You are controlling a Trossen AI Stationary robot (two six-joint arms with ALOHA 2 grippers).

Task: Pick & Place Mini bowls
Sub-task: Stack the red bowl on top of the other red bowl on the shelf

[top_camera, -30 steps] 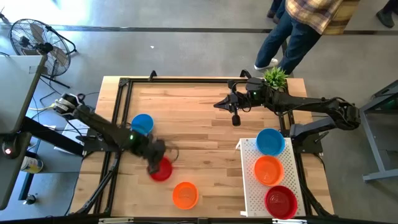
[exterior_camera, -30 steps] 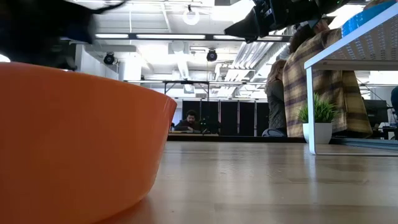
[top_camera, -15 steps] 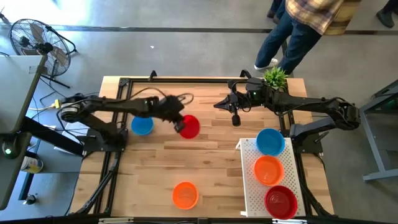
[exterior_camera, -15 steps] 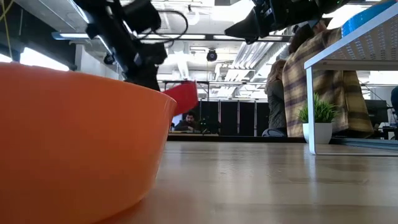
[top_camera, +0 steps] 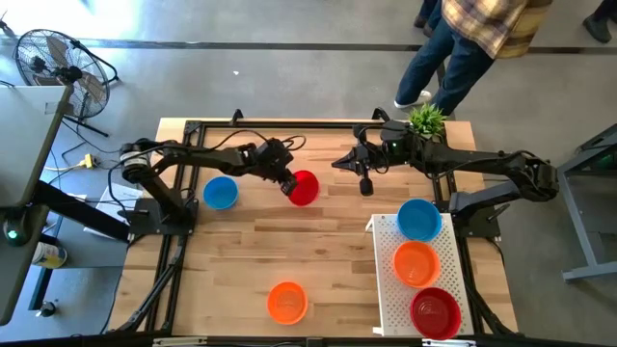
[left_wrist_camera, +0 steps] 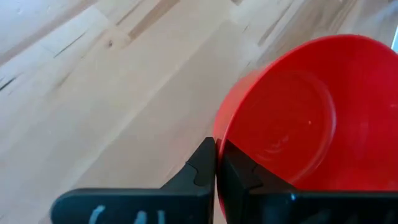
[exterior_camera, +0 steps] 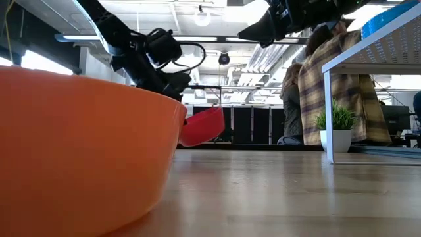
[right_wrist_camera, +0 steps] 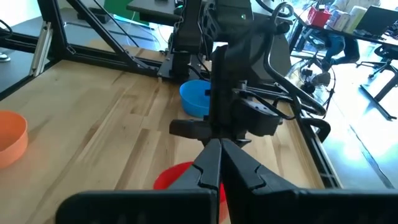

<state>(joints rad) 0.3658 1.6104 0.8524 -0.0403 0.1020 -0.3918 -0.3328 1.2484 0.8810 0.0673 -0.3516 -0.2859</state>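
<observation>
Left gripper (top_camera: 286, 183) clamped on rim of glossy red round plastic mini bowl (top_camera: 304, 188), held tilted above wooden table (top_camera: 318, 260), well left of white perforated rectangular tray (top_camera: 386, 289). Right gripper (top_camera: 365, 183) closed, empty, beyond tray.

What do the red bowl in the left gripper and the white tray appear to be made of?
Red bowl: likely plastic, glossy, with soft highlights and a thin moulded rim, pinched by the left gripper. White tray: a perforated sheet on legs, matte white; plastic or painted metal, cannot tell.
</observation>
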